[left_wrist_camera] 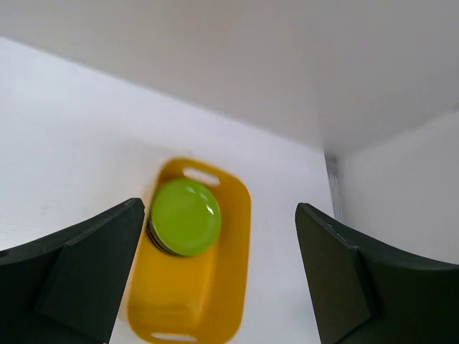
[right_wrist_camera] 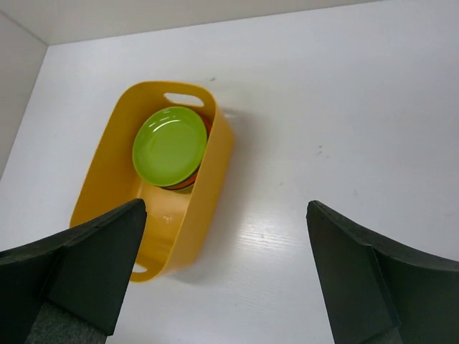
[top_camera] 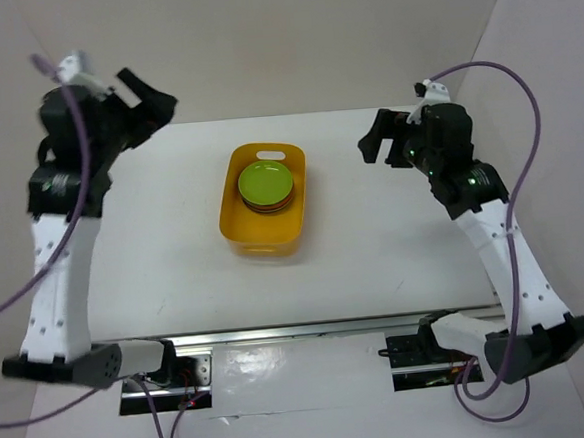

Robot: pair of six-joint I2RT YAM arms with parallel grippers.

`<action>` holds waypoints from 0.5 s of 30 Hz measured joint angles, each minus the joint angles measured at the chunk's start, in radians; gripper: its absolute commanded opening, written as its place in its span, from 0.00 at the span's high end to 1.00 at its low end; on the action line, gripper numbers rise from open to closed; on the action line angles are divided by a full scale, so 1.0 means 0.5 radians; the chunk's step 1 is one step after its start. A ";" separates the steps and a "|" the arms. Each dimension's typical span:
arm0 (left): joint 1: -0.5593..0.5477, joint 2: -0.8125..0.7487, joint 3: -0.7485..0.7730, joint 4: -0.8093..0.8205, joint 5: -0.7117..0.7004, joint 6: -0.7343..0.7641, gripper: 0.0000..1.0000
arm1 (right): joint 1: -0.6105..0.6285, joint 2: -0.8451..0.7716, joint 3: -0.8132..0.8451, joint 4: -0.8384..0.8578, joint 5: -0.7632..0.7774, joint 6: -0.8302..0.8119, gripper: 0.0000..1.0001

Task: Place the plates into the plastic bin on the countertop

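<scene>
The yellow-orange plastic bin (top_camera: 267,243) stands in the middle of the white countertop (top_camera: 375,263). A stack of plates (top_camera: 266,185) lies inside its far half, a lime green plate on top, an orange one showing beneath. The bin (left_wrist_camera: 215,301) and stack (left_wrist_camera: 185,217) show in the left wrist view, and the bin (right_wrist_camera: 208,179) and stack (right_wrist_camera: 169,145) in the right wrist view. My left gripper (top_camera: 150,97) is open and empty, raised at the far left. My right gripper (top_camera: 380,138) is open and empty, raised at the far right.
White walls enclose the table at the back and both sides. A metal rail (top_camera: 310,330) runs along the near edge between the arm bases. Purple cables hang from both arms.
</scene>
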 measured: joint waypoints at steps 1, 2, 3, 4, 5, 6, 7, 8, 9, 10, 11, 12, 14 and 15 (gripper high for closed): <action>0.056 -0.136 0.016 -0.038 -0.105 -0.005 0.00 | -0.001 -0.066 0.002 -0.056 0.051 -0.006 0.00; 0.082 -0.262 0.015 -0.068 -0.203 -0.009 0.00 | -0.004 -0.128 0.003 -0.105 0.092 -0.008 0.00; 0.083 -0.372 0.011 -0.108 -0.282 -0.011 0.00 | -0.003 -0.188 0.011 -0.159 0.132 -0.008 0.00; 0.071 -0.494 -0.011 -0.153 -0.358 -0.013 0.00 | 0.004 -0.242 0.030 -0.224 0.177 -0.007 0.00; 0.056 -0.604 -0.033 -0.198 -0.411 -0.015 0.00 | 0.011 -0.282 0.049 -0.266 0.213 -0.007 0.00; 0.042 -0.703 -0.058 -0.244 -0.473 -0.021 0.00 | 0.027 -0.321 0.069 -0.301 0.253 -0.007 0.00; 0.024 -0.780 -0.082 -0.282 -0.533 -0.028 0.00 | 0.049 -0.359 0.088 -0.332 0.295 -0.006 0.00; 0.009 -0.859 -0.116 -0.323 -0.601 -0.047 0.00 | 0.069 -0.397 0.108 -0.373 0.332 -0.007 0.00; -0.007 -0.941 -0.168 -0.361 -0.672 -0.069 0.00 | 0.089 -0.446 0.124 -0.418 0.369 -0.007 0.00; -0.023 -0.990 -0.207 -0.391 -0.712 -0.079 0.00 | 0.098 -0.484 0.137 -0.452 0.392 -0.007 0.00; -0.045 -1.057 -0.272 -0.423 -0.762 -0.111 0.00 | 0.111 -0.531 0.159 -0.504 0.414 -0.008 0.00; -0.063 -1.120 -0.331 -0.461 -0.806 -0.125 0.00 | 0.115 -0.571 0.183 -0.539 0.433 -0.008 0.00; -0.086 -1.227 -0.449 -0.510 -0.867 -0.166 0.00 | 0.119 -0.644 0.262 -0.618 0.475 -0.013 0.00; -0.093 -1.276 -0.495 -0.536 -0.891 -0.176 0.00 | 0.127 -0.661 0.311 -0.657 0.496 -0.014 0.00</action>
